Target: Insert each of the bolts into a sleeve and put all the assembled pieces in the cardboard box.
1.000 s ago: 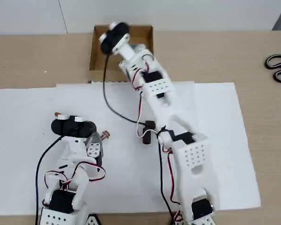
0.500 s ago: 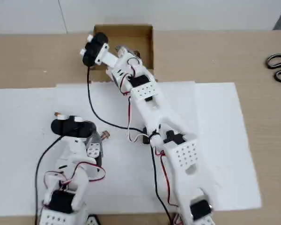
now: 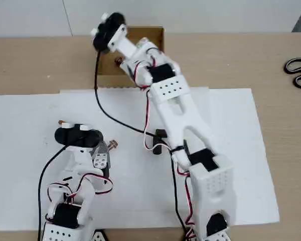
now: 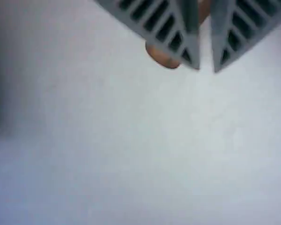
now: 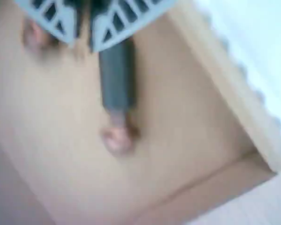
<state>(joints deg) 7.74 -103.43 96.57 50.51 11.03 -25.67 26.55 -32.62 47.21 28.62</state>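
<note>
My right arm [image 3: 170, 95] stretches out over the cardboard box [image 3: 158, 32] at the far side of the table. Inside the box [image 5: 234, 108] an assembled piece [image 5: 117, 89], a dark sleeve with a copper bolt end sticking out, lies on the floor just beyond my right gripper [image 5: 83, 44], whose fingers are shut with nothing between them. A second copper end [image 5: 33, 33] shows beside it. My left gripper [image 4: 207, 69] hangs low over the white paper, shut and empty above a copper bolt [image 4: 163, 56], whose head [image 3: 113, 144] pokes out to the side.
A white paper sheet [image 3: 231, 130] covers most of the wooden table. Another small bolt [image 3: 60, 122] lies on the paper by my left arm's wrist. Scissors [image 3: 298, 73] rest at the right edge. A black cable [image 3: 110, 110] loops over the paper.
My right arm swung left over the box, then back toward its far edge, with the wrist turned. My left arm has kept still.
</note>
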